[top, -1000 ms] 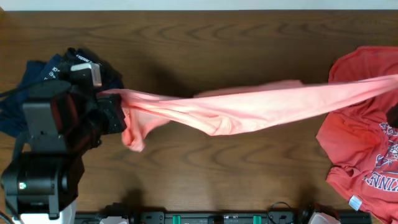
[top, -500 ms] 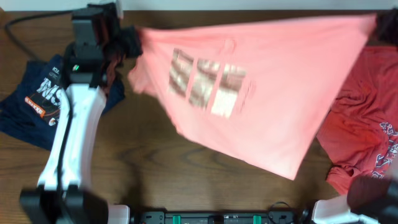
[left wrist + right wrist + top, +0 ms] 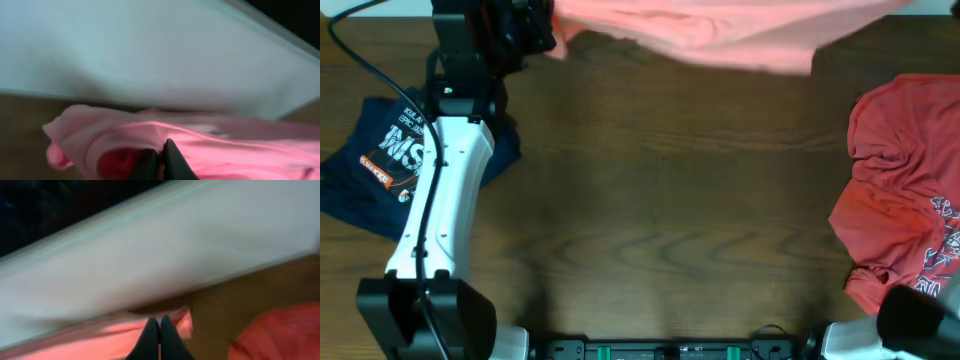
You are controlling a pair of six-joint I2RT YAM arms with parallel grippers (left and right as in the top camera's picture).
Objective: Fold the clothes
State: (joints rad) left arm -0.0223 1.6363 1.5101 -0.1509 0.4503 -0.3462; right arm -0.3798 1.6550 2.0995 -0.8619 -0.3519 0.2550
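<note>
Salmon-pink cotton T-shirt is held up, stretched along the far table edge. Left gripper and right gripper are both clamped tight on its fabric. Step looks like spreading. Next: lay it flat on the brown wooden table, clear of the crumpled red T-shirt and the navy printed T-shirt.

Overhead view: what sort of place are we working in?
Likely a robot test bench: plain wooden table, left arm rising from its near edge, spare navy T-shirt and red T-shirt at the sides.
</note>
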